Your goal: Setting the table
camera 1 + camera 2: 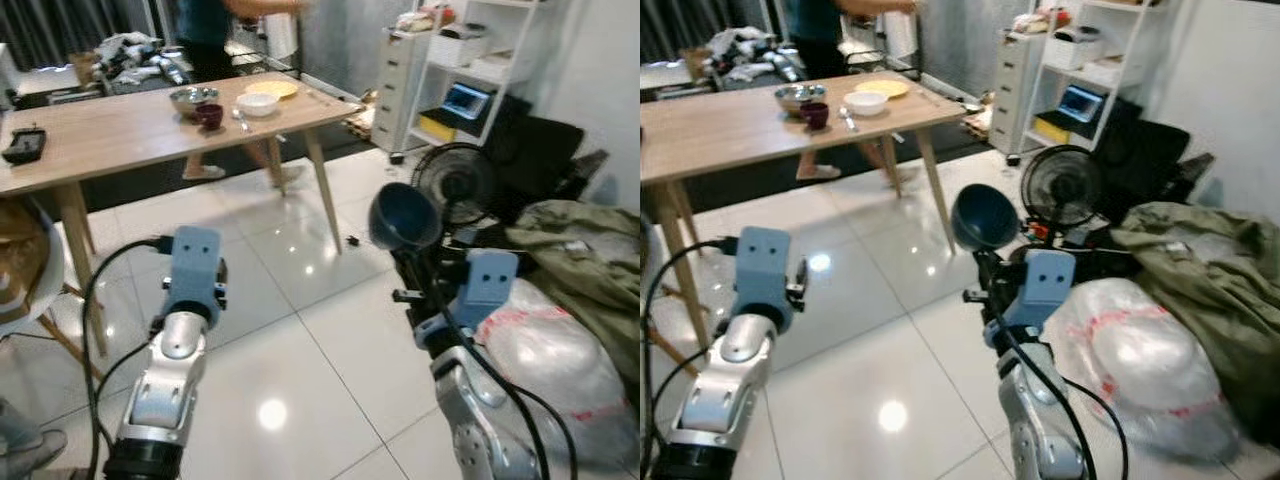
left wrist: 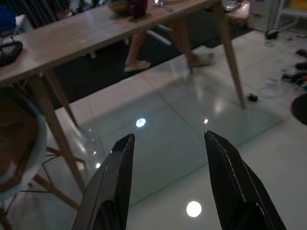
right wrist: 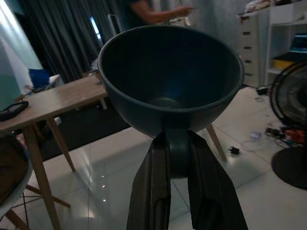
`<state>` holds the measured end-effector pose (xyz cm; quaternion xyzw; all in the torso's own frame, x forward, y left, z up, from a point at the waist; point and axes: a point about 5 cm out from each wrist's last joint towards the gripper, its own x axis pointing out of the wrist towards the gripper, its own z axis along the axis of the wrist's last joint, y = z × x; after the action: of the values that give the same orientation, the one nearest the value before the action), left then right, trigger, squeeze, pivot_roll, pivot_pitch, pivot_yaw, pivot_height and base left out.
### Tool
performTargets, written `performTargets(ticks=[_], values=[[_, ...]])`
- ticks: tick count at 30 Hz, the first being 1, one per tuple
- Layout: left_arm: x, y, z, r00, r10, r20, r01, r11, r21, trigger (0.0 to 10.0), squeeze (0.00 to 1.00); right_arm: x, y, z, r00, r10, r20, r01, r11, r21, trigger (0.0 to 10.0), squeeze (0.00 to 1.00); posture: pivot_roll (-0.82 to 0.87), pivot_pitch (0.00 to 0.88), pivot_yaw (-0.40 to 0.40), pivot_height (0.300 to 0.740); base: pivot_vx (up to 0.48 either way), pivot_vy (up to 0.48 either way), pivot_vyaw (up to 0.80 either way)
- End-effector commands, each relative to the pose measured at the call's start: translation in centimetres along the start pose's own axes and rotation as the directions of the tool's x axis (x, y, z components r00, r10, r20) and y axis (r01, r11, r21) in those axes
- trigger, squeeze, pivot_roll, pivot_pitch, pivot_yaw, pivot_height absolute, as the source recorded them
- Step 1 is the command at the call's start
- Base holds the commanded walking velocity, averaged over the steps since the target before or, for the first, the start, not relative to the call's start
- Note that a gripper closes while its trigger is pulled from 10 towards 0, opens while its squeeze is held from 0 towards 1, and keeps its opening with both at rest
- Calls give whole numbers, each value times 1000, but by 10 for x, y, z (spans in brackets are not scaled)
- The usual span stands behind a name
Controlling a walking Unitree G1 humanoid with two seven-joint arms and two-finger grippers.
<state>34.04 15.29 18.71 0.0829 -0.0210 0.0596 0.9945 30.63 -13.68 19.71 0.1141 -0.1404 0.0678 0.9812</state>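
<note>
My right gripper is shut on the short handle of a dark blue bowl, holding it up over the white tiled floor with its hollow facing the wrist camera. The bowl is some way short of the wooden table, which stands ahead to the left. At the table's far right end sit a metal bowl, a dark red cup, a white bowl, a yellow plate and a spoon. My left gripper is open over the floor with nothing between its fingers.
A person stands behind the table. A black object lies at the table's left end, and a white chair stands beside that end. To the right are a floor fan, white shelves, a plastic bag and green cloth.
</note>
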Motion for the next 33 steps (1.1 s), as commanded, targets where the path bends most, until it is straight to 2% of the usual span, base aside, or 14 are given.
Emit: performTargets(ticks=[1,29,33], values=[[0,5,-2,1000,17,-2,-17,1000,12,10000,0,1,4,0,1000,6,5,-6,1000,19,10000,0,83,20,81,740,450,0,0],[1,6,0,1000,19,4,-19,1000,12,10000,0,3,1,2,1000,-23,16,23,999,29,10000,0,88,24,84,740,449,0,0],[2,8,5,999,24,32,-25,999,33,10000,0,3,1,2,1000,-23,19,23,999,32,10000,0,88,26,85,740,450,0,0]])
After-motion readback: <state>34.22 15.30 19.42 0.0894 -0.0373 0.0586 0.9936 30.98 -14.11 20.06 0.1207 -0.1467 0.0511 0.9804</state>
